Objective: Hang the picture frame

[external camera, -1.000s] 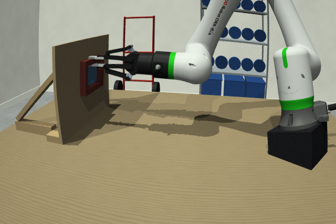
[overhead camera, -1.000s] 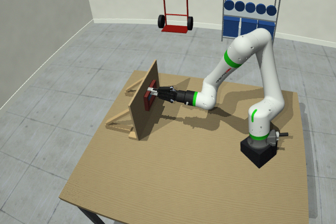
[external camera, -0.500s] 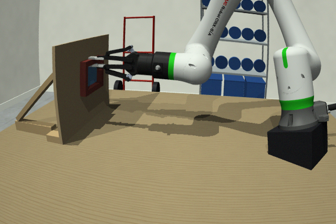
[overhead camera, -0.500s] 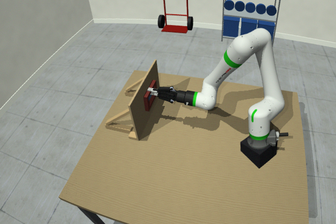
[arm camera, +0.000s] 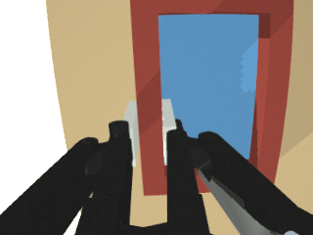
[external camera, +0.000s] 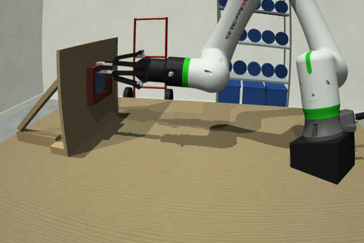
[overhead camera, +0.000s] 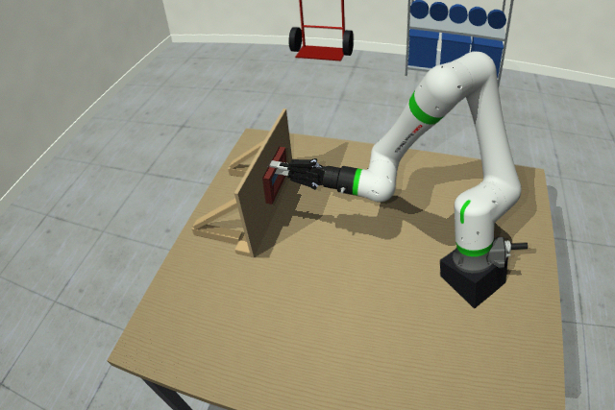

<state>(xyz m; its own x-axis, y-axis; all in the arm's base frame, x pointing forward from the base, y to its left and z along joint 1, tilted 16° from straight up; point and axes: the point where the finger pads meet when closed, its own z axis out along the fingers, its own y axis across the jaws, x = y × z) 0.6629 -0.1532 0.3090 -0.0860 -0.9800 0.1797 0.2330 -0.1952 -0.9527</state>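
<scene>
A red picture frame (overhead camera: pixel 270 192) (external camera: pixel 98 99) (arm camera: pixel 277 59) with a blue picture lies flat against the upright wooden board (overhead camera: pixel 258 217) (external camera: pixel 73 107) (arm camera: pixel 92 39). My gripper (overhead camera: pixel 276 167) (external camera: pixel 99 68) (arm camera: pixel 150 115) reaches in level from the right and is shut on the frame's top bar, one finger pad on each side. In the wrist view that bar runs down the left side of the frame. The screw is hidden behind the frame and fingers, so I cannot tell how the frame sits on it.
The board stands on the left of the table, propped by wooden braces (overhead camera: pixel 218 219) (external camera: pixel 35 111) behind it. The robot base (overhead camera: pixel 474 277) (external camera: pixel 323 157) is at the right. A red hand truck (overhead camera: pixel 320 43) and a shelf (overhead camera: pixel 459 9) stand far off by the wall.
</scene>
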